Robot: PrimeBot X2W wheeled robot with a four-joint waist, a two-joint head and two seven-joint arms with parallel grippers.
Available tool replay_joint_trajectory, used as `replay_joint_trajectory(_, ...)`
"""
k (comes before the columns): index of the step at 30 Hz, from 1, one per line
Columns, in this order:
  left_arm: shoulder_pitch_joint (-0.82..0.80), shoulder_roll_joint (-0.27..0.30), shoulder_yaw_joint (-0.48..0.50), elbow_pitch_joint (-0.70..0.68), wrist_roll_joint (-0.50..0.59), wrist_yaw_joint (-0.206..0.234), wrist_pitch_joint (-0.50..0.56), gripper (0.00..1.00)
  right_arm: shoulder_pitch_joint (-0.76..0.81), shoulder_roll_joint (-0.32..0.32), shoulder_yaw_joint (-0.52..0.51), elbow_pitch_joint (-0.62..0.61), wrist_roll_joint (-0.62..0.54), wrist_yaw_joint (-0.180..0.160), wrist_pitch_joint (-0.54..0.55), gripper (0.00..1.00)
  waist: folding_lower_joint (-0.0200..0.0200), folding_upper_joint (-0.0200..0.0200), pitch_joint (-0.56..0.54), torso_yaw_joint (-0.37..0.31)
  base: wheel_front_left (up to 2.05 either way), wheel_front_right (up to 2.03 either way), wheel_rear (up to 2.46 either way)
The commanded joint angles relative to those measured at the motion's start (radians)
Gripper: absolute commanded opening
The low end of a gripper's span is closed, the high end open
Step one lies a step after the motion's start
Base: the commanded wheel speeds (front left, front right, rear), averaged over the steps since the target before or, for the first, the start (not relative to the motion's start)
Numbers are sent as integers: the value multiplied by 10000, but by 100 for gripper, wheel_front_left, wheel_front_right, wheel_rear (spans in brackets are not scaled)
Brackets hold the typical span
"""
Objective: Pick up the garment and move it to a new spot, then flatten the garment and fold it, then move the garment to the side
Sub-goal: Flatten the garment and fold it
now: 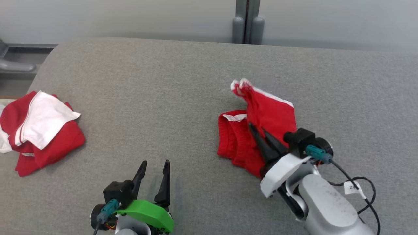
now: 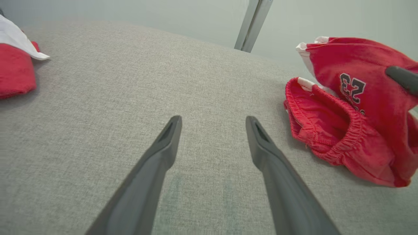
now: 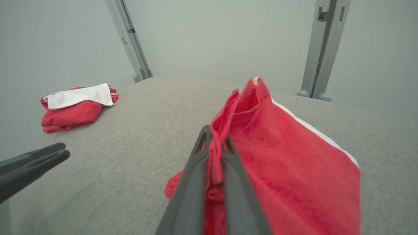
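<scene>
Pickup stage | my right jaws pinch a fold of the garment, right side of counter | left jaws wide apart, empty, near-left | move, flatten, fold, set-aside all pending, I judge

In the head view the garment lies right of centre on the table, with the right gripper on its lower part — left gripper bottom centre-left, clothes pile at far left, post behind at top centre.
</scene>
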Motion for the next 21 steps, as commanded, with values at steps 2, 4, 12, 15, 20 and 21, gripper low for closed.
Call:
replay_joint_trajectory(2,-141,23,-76,78,78,105,-6,100,34,-27,703,212,429,-15,-21,65,0,0,4,349,0,0,0)
replay_joint_trajectory(4,-144,23,-95,108,167,180,-6,100,125,-38,1311,191,814,-15,-21,100,0,0,7,348,0,0,0)
replay_joint_trajectory(12,62,21,364,-20,1095,658,-6,100,443,-51,998,-66,946,-15,-20,100,0,0,-162,-354,0,0,0)
replay_joint_trajectory(15,145,24,584,-240,1711,886,-6,100,706,-42,-300,-269,178,-15,-20,100,0,0,-221,-692,0,0,0)
replay_joint_trajectory(20,333,23,752,-568,2572,1173,-6,100,1399,-30,-2149,-674,-938,-15,-20,100,0,0,-340,-1132,0,0,0)
replay_joint_trajectory(21,356,24,794,-644,2790,1224,-6,100,1543,-29,-2468,-757,-1084,-15,-20,100,0,0,-370,-1205,0,0,0)
